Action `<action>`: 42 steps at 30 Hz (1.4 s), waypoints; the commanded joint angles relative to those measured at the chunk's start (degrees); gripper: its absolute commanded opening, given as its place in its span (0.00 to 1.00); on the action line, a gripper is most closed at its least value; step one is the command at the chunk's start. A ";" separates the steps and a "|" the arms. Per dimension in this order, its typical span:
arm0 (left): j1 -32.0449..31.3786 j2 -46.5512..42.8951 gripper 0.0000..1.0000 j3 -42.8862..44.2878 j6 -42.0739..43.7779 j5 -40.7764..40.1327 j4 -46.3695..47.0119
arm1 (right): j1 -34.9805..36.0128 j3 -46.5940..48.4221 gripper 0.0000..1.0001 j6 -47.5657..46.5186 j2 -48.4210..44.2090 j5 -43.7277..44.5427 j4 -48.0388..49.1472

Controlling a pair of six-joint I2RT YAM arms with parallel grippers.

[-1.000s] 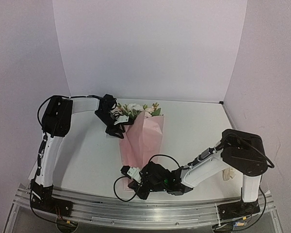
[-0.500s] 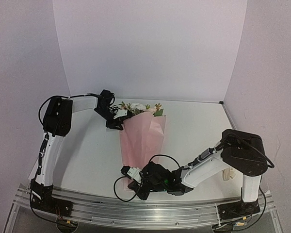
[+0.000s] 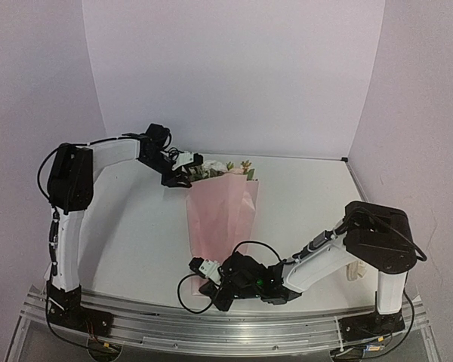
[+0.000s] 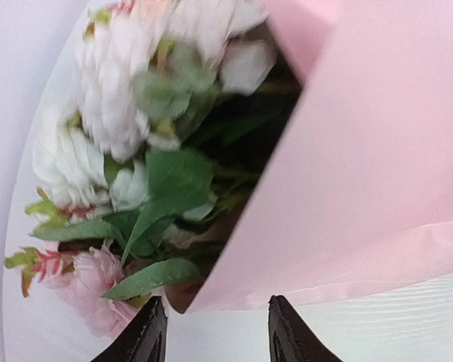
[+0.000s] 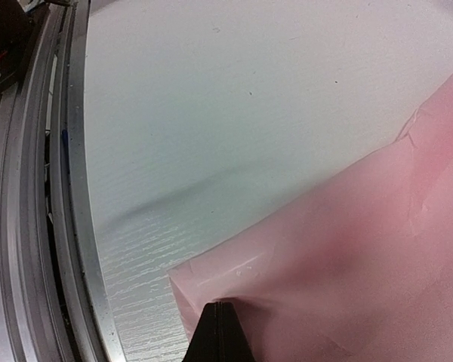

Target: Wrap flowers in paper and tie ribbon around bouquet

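The bouquet lies on the table as a tapering cone of light pink paper (image 3: 220, 215), narrow end toward me. Pale pink and white flowers (image 3: 219, 167) with green leaves stick out of its far end. My left gripper (image 3: 185, 175) hovers open at the upper left corner of the paper (image 4: 377, 151), beside the flowers (image 4: 121, 113). Nothing sits between the left gripper's (image 4: 215, 332) tips. My right gripper (image 3: 211, 283) is shut on the near, narrow end of the paper (image 5: 347, 256), where the right gripper (image 5: 223, 313) pinches a folded corner. A cream-beige scrap (image 3: 355, 270), perhaps the ribbon, peeks out behind the right arm.
White walls (image 3: 234, 75) close off the back and both sides of the table. A metal rail (image 3: 226, 324) runs along the near edge, and in the right wrist view the rail (image 5: 68, 226) lies just left of the pinched corner.
My left gripper has moved back and up, from the paper's left edge to the flower heads. The paper's left side now lies flatter. The right arm has not moved.
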 commanded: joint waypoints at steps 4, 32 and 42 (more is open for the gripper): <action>-11.56 -10.81 0.44 -6.77 -2.52 6.50 -0.23 | 0.08 -2.63 0.00 0.78 0.05 -0.54 -5.92; -19.24 6.92 0.45 -10.37 -15.87 0.95 18.36 | -13.25 -0.34 0.64 19.86 -24.05 -7.50 -5.39; -19.20 6.88 0.47 -9.81 -22.27 4.50 17.98 | -26.39 -4.56 0.93 47.98 -23.33 -5.42 -20.24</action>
